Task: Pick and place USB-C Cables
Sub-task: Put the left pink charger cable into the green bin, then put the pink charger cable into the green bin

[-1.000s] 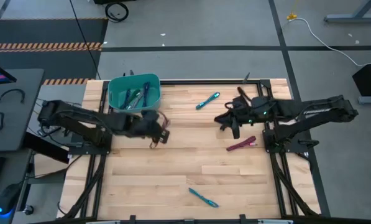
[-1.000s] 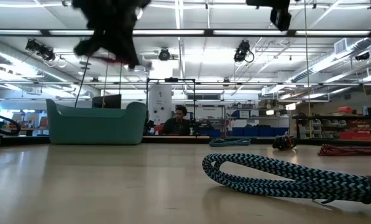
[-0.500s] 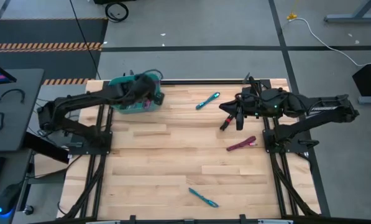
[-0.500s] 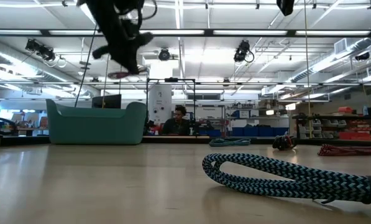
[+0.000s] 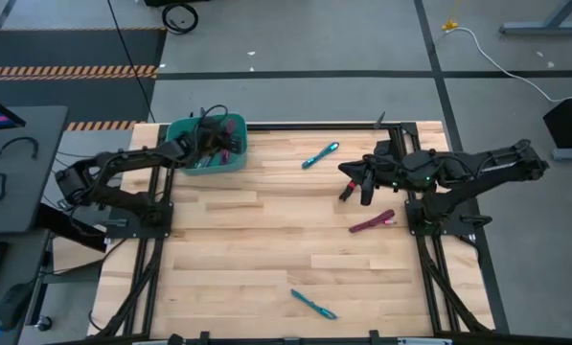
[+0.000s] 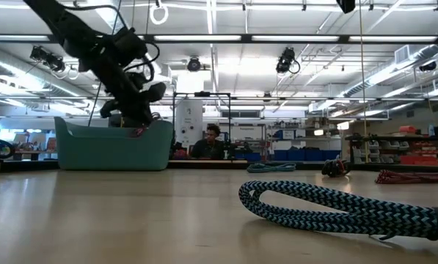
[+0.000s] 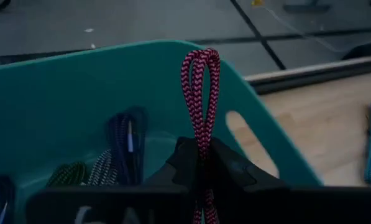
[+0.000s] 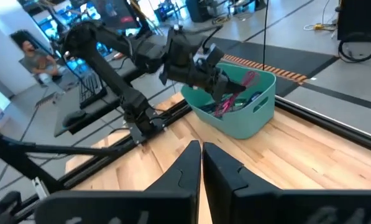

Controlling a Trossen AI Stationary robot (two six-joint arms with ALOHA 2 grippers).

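Note:
My left gripper (image 5: pixel 220 146) (image 7: pixel 201 163) is over the teal bin (image 5: pixel 173 144), shut on a pink-and-black braided cable bundle (image 7: pixel 201 87). In the low view it hangs at the bin's rim (image 6: pixel 136 121). Several coiled cables lie inside the bin (image 7: pixel 120 140). My right gripper (image 5: pixel 364 188) (image 8: pixel 201 163) is shut and high over the table's right part. On the table lie a teal cable (image 5: pixel 320 155), a maroon one (image 5: pixel 373 223), a black-red one (image 5: pixel 345 192) and another teal one (image 5: pixel 312 305). My left gripper pinches the pink-and-black bundle between its two fingers, across the strands partway along (image 7: pixel 202 142). The looped end (image 7: pixel 201 59) stands out beyond the fingertips. The fingers slant down into the bin from the table's left. The bundle is lifted, its lower end at rim height (image 6: pixel 139 132).
The bin (image 8: pixel 247 118) stands at the far left corner of the wooden table. A teal-black braided cable (image 6: pixel 336 209) lies close in the low view. A person (image 6: pixel 213 143) sits beyond the table. Bare wood shows in the table's middle and near left.
My left gripper has carried the pink-and-black cable from the table's left middle toward the far edge, then down over the bin to its rim. My right gripper has risen a little and stayed over the table's right part.

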